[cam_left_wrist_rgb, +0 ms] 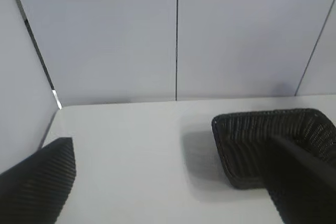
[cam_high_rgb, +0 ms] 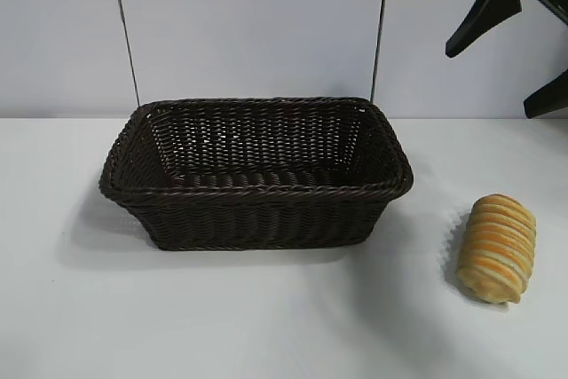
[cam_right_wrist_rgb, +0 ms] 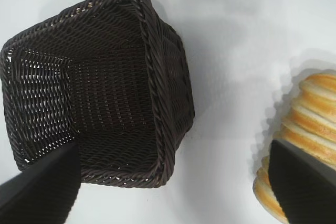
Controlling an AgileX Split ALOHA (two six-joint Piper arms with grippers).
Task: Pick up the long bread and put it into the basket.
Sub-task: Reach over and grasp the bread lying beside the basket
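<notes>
Long bread (cam_high_rgb: 497,248) lies on the table (cam_high_rgb: 266,326) right of the empty basket (cam_high_rgb: 257,185); right gripper (cam_high_rgb: 519,37) hangs above, spread wide. Left wrist view: left gripper (cam_left_wrist_rgb: 173,192) wide, empty. Right wrist view: bread looks soft, light; grasp gently across its middle.

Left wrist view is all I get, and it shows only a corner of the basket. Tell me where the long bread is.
Observer: The long bread lies on the table, right of the basket in the exterior view, not touching it.
Operator: Report what is inside the basket.
Observer: Nothing; it is empty.
Operator: Now the right gripper.
Observer: The right gripper hangs open above the bread, clear of it.
</notes>
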